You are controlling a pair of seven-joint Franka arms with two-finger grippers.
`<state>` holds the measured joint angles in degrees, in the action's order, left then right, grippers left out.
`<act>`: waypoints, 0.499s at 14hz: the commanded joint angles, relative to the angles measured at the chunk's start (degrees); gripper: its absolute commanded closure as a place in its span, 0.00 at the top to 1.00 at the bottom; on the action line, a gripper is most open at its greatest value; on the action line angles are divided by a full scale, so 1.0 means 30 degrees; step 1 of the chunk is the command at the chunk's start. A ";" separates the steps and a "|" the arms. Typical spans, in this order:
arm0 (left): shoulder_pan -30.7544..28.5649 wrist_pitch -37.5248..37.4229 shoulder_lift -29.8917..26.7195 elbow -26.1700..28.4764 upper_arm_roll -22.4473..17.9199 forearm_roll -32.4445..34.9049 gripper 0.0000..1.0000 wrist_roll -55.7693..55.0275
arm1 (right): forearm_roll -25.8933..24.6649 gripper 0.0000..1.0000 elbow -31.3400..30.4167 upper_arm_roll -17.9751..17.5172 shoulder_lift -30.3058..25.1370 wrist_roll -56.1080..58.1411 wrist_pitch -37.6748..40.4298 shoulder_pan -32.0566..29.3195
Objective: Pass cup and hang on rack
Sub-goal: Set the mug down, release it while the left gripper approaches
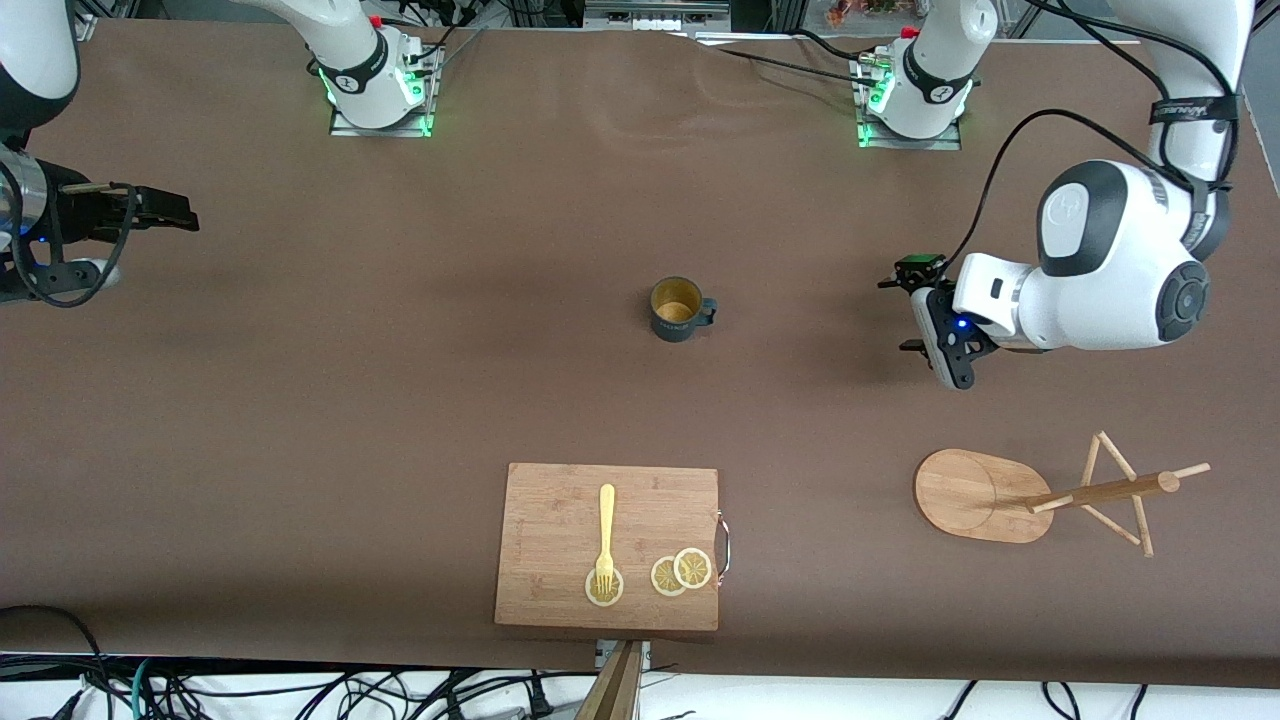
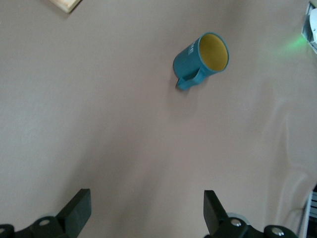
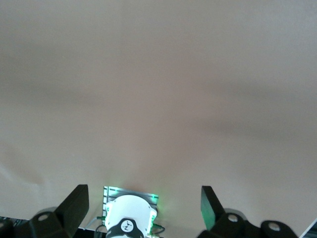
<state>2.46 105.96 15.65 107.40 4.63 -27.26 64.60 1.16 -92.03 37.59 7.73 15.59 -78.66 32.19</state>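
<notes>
The cup point(image 1: 680, 308) stands upright near the middle of the table, its handle toward the left arm's end; it is dark teal with a yellowish inside. In the left wrist view the cup point(image 2: 200, 59) lies well ahead of my left gripper point(image 2: 147, 208), which is open and holds nothing. From the front, my left gripper point(image 1: 897, 315) hovers over the table between the cup and the left arm's end. The rack point(image 1: 1050, 495) sits nearer the front camera than that gripper. My right gripper point(image 1: 185, 215) moves open over the right arm's end; the right gripper point(image 3: 143, 206) is empty.
A bamboo cutting board point(image 1: 560, 500) lies near the table's front edge, carrying a yellow fork point(image 1: 605, 530) and lemon slices point(image 1: 680, 572). The right arm's base point(image 3: 130, 218) shows in the right wrist view. Cables hang along the front edge.
</notes>
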 commanded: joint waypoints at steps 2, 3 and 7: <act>0.0438 0.3607 -0.1028 0.3625 -0.0136 -0.3645 1.00 0.4705 | -0.0942 1.00 -0.1425 -0.0253 -0.1369 -0.0742 0.1460 0.0433; 0.0642 0.4399 -0.1144 0.4358 -0.0136 -0.4904 1.00 0.5906 | -0.1088 1.00 -0.2855 -0.0312 -0.2390 -0.0919 0.1406 0.0462; 0.1112 0.7012 -0.1087 0.6354 -0.0107 -0.9797 1.00 1.0535 | -0.2115 1.00 -0.6411 -0.0779 -0.5299 -0.1302 0.0294 0.0462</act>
<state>5.12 124.28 14.72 122.58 4.64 -50.53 89.27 -3.42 -104.22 37.02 -1.15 13.87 -75.01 32.98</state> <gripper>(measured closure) 0.000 0.000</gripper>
